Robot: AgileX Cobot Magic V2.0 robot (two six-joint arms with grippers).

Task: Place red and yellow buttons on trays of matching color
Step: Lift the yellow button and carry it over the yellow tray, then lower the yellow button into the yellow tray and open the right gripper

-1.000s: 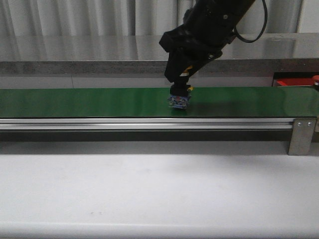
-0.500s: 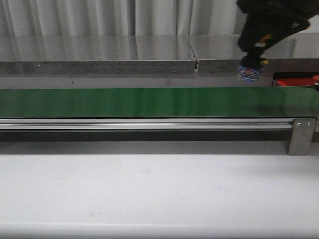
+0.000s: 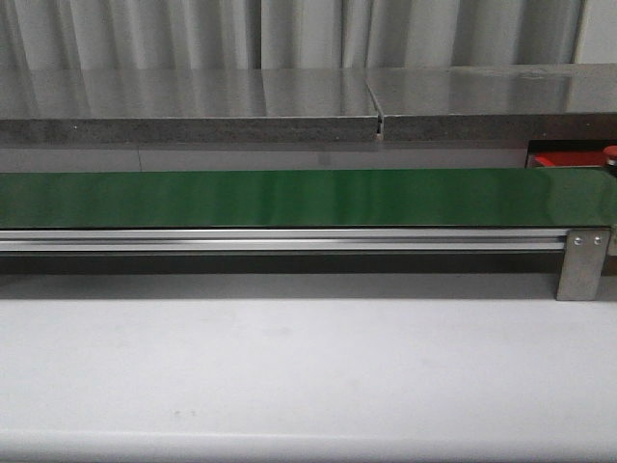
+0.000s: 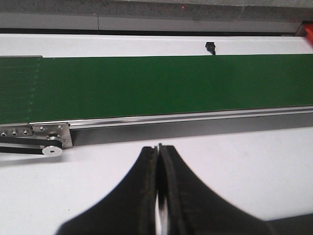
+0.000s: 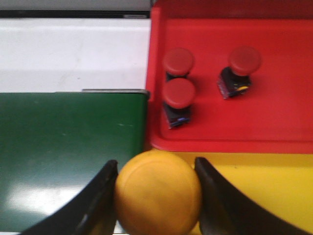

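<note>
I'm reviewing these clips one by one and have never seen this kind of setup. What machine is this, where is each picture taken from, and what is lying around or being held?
This is a two-armed table robot; each arm ends in a two-fingered gripper with a camera on its wrist.

The front view looks forward over the white table at a long green conveyor belt. No arm shows there, and the belt is bare.

The left wrist view looks past the left gripper: its black fingers are pressed together, holding nothing, above the white table near the belt.

The right wrist view looks past the right gripper, which clamps a round yellow button. It hangs at the belt's end, where a flat yellow tray sits beside a flat red tray. Three red-capped buttons with dark bases already stand on the red tray.
</note>
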